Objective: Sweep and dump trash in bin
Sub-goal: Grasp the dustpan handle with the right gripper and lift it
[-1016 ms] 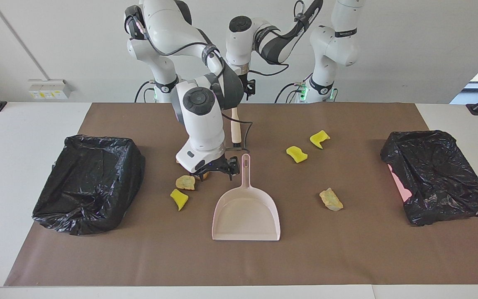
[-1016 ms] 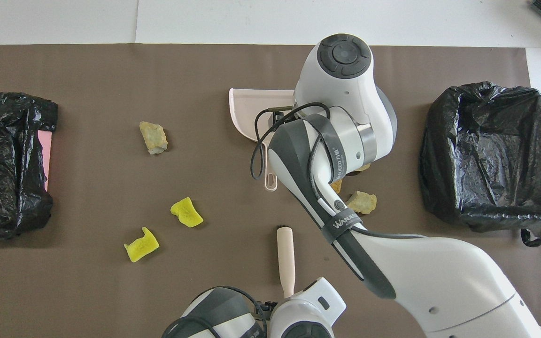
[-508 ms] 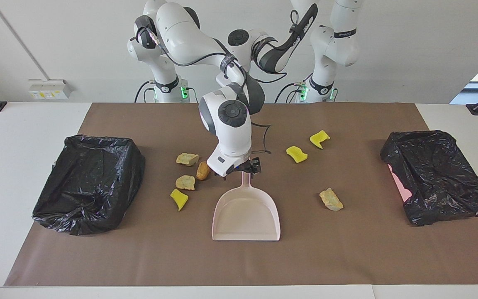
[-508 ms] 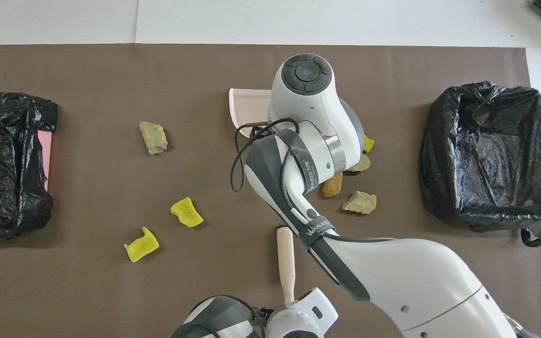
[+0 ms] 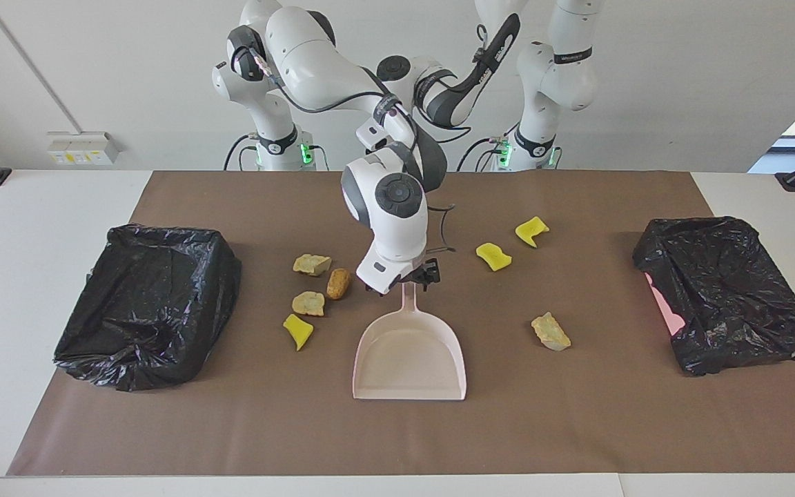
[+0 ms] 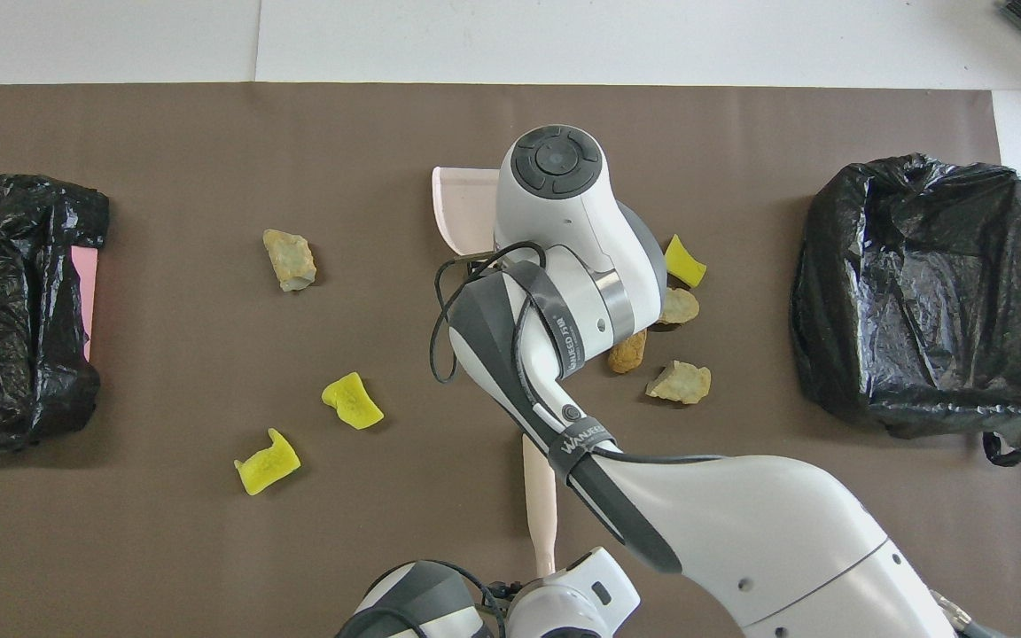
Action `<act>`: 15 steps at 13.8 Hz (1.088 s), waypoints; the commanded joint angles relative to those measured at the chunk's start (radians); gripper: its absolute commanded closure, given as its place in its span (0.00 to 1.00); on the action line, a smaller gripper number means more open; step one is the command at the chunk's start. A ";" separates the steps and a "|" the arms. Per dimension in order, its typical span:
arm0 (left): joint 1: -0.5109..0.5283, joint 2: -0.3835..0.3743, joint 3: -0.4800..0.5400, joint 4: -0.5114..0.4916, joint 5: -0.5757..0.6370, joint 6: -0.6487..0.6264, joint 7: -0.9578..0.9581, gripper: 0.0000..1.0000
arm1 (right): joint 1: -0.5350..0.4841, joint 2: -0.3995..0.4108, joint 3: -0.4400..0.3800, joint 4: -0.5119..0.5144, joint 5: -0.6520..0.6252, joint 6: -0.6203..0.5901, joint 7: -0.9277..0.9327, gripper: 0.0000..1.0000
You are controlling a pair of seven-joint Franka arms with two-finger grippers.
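The right gripper [image 5: 408,279] hangs low over the robot-side end of the pink dustpan's [image 5: 409,355] handle [image 5: 408,301], its jaws apart with one on each side of that end and not yet clamped on it. From these jaws the dustpan's long axis runs straight away from the robots, and its wide mouth lies flat on the surface [image 5: 397,442] at the end farthest from them. A grip should therefore need only a short drop and a squeeze across the handle. No trash is in the pan. Four scraps [image 5: 308,303] cluster just beside the jaws toward the right arm's end, and three scraps [image 5: 493,256] lie apart toward the left arm's end. The left gripper [image 6: 548,567] sits at the end of a wooden brush handle [image 6: 539,496]; whether it grips it I cannot tell.
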 commanded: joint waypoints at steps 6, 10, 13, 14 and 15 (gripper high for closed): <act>-0.006 -0.042 0.026 -0.006 -0.002 -0.045 0.011 1.00 | -0.004 -0.032 0.007 -0.078 0.076 0.042 -0.021 0.58; 0.068 -0.114 0.036 -0.002 0.019 -0.228 0.144 1.00 | -0.010 -0.032 0.007 -0.078 0.101 0.037 -0.032 1.00; 0.137 -0.166 0.036 -0.003 0.070 -0.365 0.176 1.00 | -0.045 -0.053 0.015 -0.078 0.107 0.022 -0.348 1.00; 0.175 -0.186 0.036 -0.005 0.070 -0.386 0.208 1.00 | -0.053 -0.071 0.013 -0.081 0.104 0.013 -0.391 1.00; 0.207 -0.203 0.036 -0.003 0.069 -0.406 0.236 1.00 | -0.065 -0.084 0.007 -0.081 0.087 -0.001 -0.409 1.00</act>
